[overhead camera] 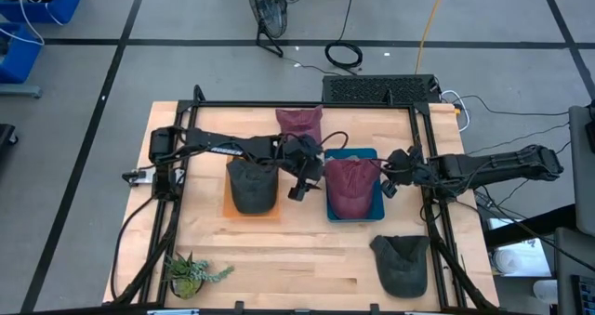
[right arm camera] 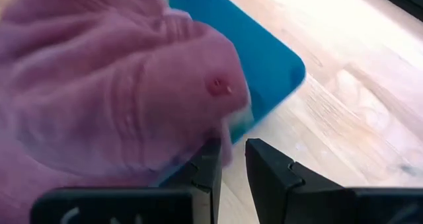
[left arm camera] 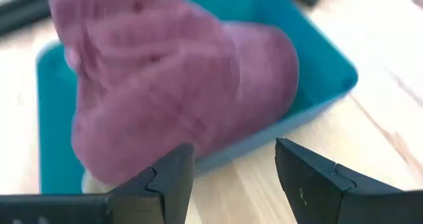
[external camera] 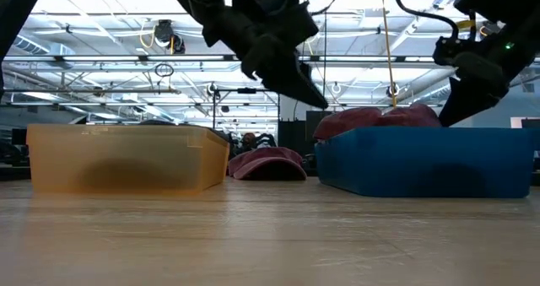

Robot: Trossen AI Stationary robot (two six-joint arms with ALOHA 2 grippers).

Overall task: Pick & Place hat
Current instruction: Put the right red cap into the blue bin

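A maroon hat [overhead camera: 351, 187] [left arm camera: 172, 85] [right arm camera: 112, 85] lies piled in the blue tray [overhead camera: 353, 153] [external camera: 422, 164]. A dark grey hat [overhead camera: 251, 185] fills the orange tray [overhead camera: 251, 213] [external camera: 118, 159]. My left gripper [overhead camera: 299, 187] [left arm camera: 234, 178] hangs open above the table between the two trays, tilted down toward the blue tray's left wall, with nothing between its fingers. My right gripper [overhead camera: 389, 183] [right arm camera: 232, 168] hovers at the blue tray's right edge, beside the maroon hat. Its fingers stand a narrow gap apart and hold nothing.
A second maroon hat [overhead camera: 299, 123] [external camera: 266, 164] lies on the table at the far side, behind the trays. Another dark grey hat [overhead camera: 402, 264] lies near the front right. A small potted plant [overhead camera: 191, 276] stands at the front left corner.
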